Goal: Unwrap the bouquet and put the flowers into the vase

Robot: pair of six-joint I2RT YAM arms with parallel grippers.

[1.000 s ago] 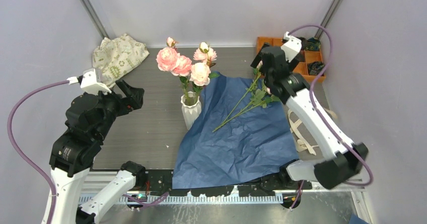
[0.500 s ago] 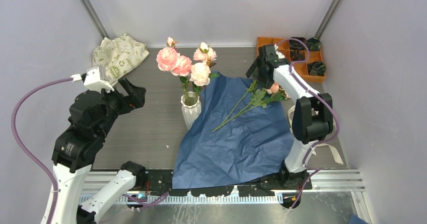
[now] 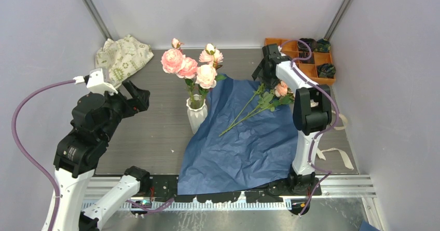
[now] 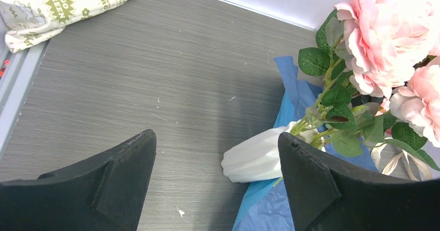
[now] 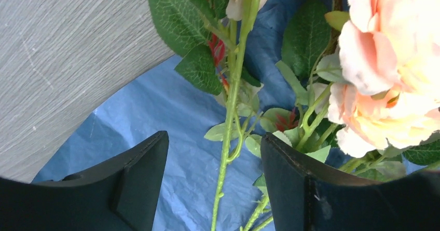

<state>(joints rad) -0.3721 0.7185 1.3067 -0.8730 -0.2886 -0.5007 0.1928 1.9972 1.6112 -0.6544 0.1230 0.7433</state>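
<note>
Top view looks down from behind; both close, downward wrist views share its flowers (image 3: pixel 189 67).

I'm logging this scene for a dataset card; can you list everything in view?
vase: one, white, at the paper's left edge
flowers in the vase: about four blooms, pink and peach
loose flowers: few stems, peach and pale pink blooms, on the paper's far right
wrapping paper: one, blue, spread mid-table
ribbon: one, beige, table's right side
cloth: one, cream patterned, far left
tray: one, orange, far right
left gripper: one, black, open, raised at left
right gripper: one, black, open astride a loose stem
</note>
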